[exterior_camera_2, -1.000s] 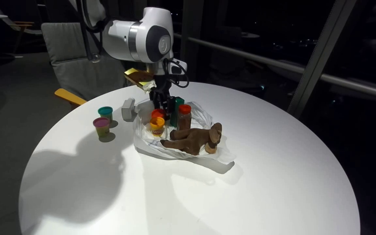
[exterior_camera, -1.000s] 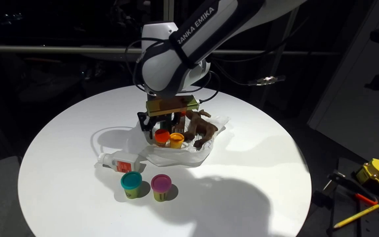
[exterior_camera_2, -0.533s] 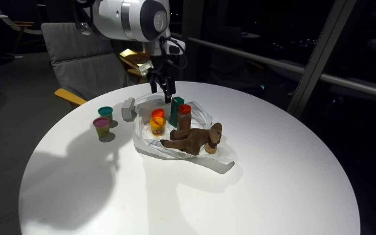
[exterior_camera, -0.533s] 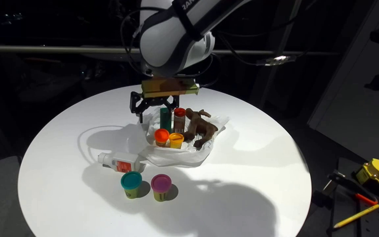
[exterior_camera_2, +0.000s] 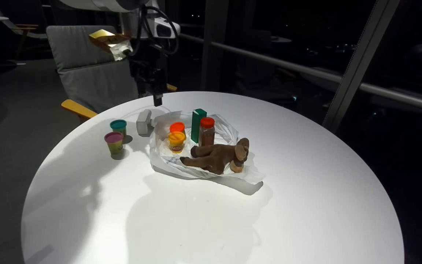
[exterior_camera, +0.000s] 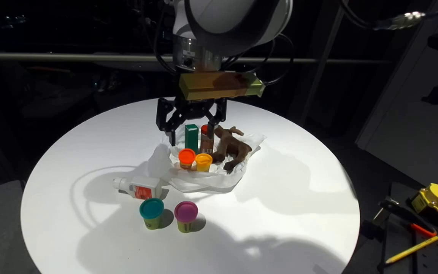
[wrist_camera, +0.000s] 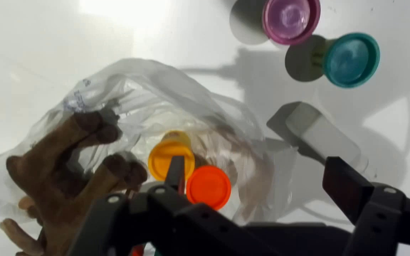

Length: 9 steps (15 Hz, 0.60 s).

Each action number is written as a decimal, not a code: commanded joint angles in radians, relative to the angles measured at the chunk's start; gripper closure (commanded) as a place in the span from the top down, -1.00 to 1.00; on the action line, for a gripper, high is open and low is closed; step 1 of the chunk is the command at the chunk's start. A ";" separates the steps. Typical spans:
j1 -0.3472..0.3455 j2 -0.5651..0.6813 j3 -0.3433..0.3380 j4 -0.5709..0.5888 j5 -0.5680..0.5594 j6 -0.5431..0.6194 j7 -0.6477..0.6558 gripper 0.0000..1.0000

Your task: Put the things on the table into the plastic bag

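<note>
Right now my fingers (wrist_camera: 351,193) are spread wide, tips well apart — at approx 4 and nearly 7 o'clock in the wrist view. My gripper (exterior_camera: 191,136) hangs above the table (exterior_camera: 302,182), pointing down. In an exterior view, w/ 12 as the far side, the plastic bag (exterior_camera: 203,185) lies mouth up, its thin white walls crumpled around a group of things. Clock centred on the yellow-orange cup (exterior_camera: 203,163) in there: orange-red cup (exterior_camera: 186,157) just beside it, approx 9:30; green box (exterior_camera: 191,140) upright at 11; red-capped jar (exterior_camera: 206,146) at 12; brown toy figure (exterior_camera: 232,145) sprawled at 2. Outside the bag, from its centre: white bottle (exterior_camera: 139,187) w/ red label on its side just past 8 o'clock, cap end toward 9, lying just beside the bag; teal-lidded cup (exterior_camera: 152,213) between 7 & 8; purple-lidded cup (exterior_camera: 186,216) nearer 7. Those 2 cups stand upright on the table, near each other but apart — the teal one close to the bottle. Off the table, at approx 3 o'clock: a yellow box (exterior_camera: 437,201) w/ red button, and a yellow pencil (exterior_camera: 413,249) nearer 3:30.
</note>
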 commanded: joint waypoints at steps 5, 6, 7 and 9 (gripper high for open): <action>0.037 -0.041 0.074 -0.194 -0.019 0.047 -0.043 1.00; 0.048 -0.030 0.076 -0.197 -0.028 0.057 -0.042 1.00; 0.065 -0.012 0.073 -0.193 -0.044 0.072 -0.034 1.00; 0.092 0.015 0.076 -0.184 -0.057 0.089 -0.034 1.00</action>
